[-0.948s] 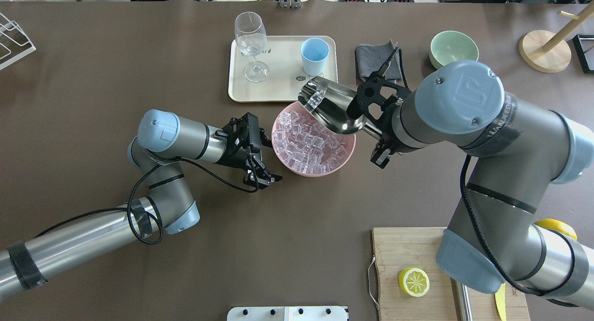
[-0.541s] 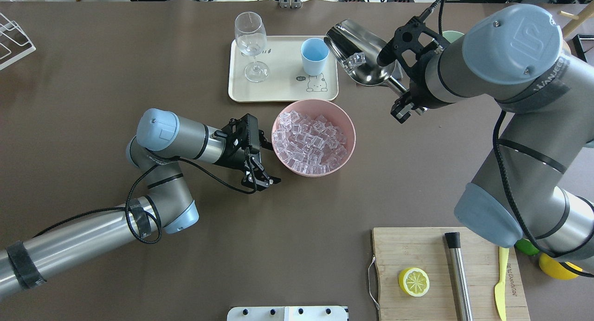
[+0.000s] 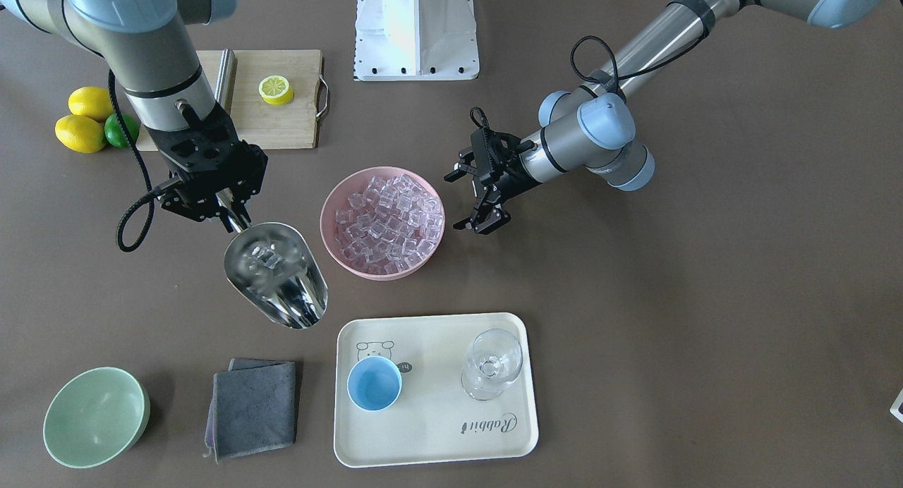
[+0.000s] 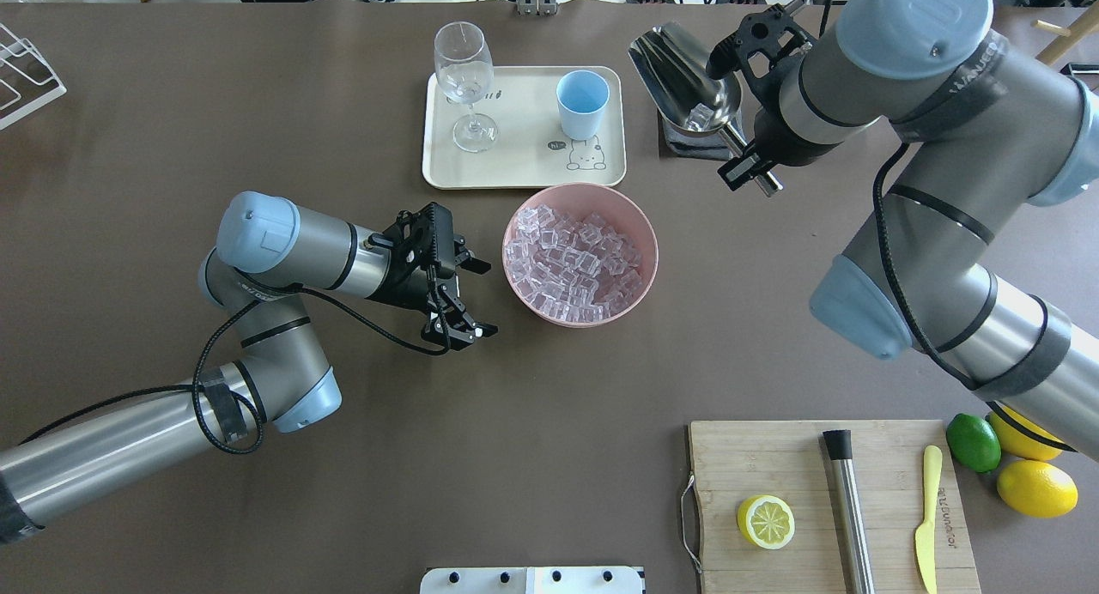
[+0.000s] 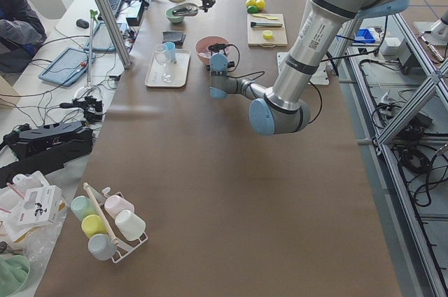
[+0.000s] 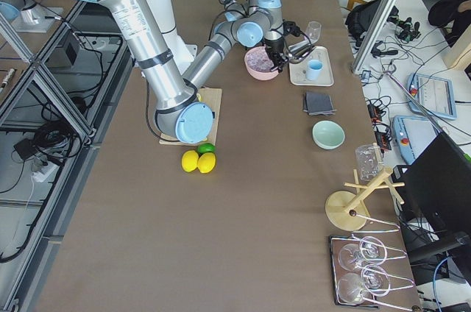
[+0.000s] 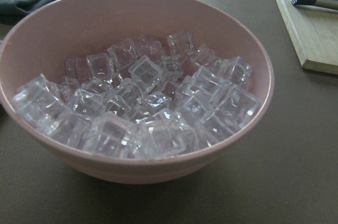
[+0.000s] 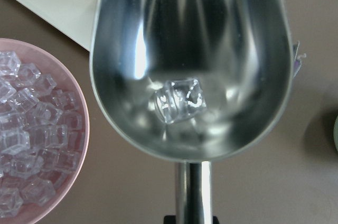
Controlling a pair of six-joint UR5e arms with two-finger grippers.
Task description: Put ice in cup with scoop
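one cube in the scoop, held off the tray's right side

front-facing view: the right gripper (image 3: 227, 213) pinches the thin handle of the scoop (image 3: 276, 276), which hangs between the pink bowl (image 3: 326, 227) and the grey cloth (image 3: 252, 407) with one cube of ice (image 3: 267, 257) in its trough. the cup (image 3: 374, 383) stands on the cream tray (image 3: 430, 431), a wine glass (image 3: 492, 364) on its far side from the scoop. the left gripper (image 3: 471, 202), fingers spread wide and empty, sits near the bowl.

overhead view: the scoop hangs over the cloth, right of the tray. a cutting board (image 4: 747, 465) with a lemon half (image 4: 765, 522) lies near right.

right wrist view: the cube rests at the trough's back, by the handle.

left wrist view: the bowl, heaped with ice, fills the frame.

half a second ago the scoop was closer to the tray and the cube nearer the lip; the left gripper has drawn back from the bowl.
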